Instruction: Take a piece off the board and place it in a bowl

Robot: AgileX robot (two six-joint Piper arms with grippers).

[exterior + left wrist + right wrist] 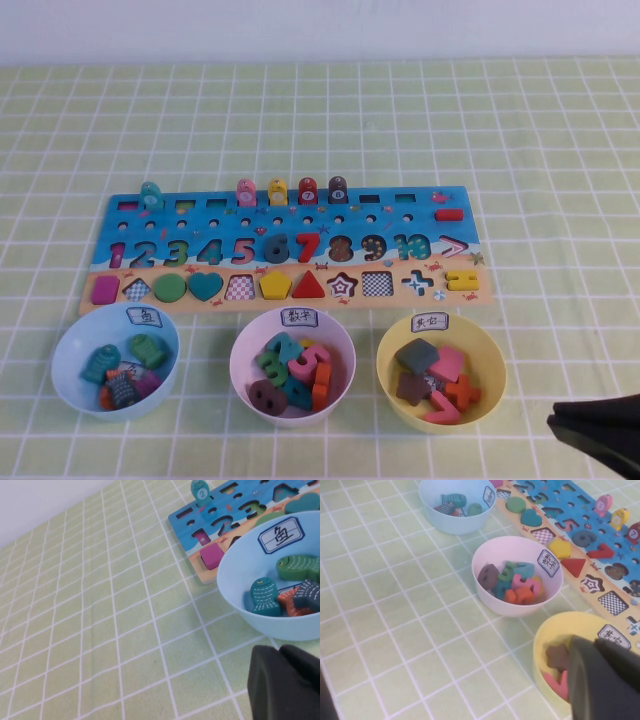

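Nearest the high camera, the right gripper [600,432] hangs raised at the table's near right edge, beside the yellow bowl [497,383]; whether its fingers are parted cannot be told. Well apart from it, the maroon 8 [268,396] lies in the pink bowl [243,353], at the near left side, leaning on the other numerals, long axis running roughly left-right. On the board [420,222], the 8 slot is bare. Beside the light blue bowl [235,575] hangs the left gripper [285,685], finger state likewise unclear.
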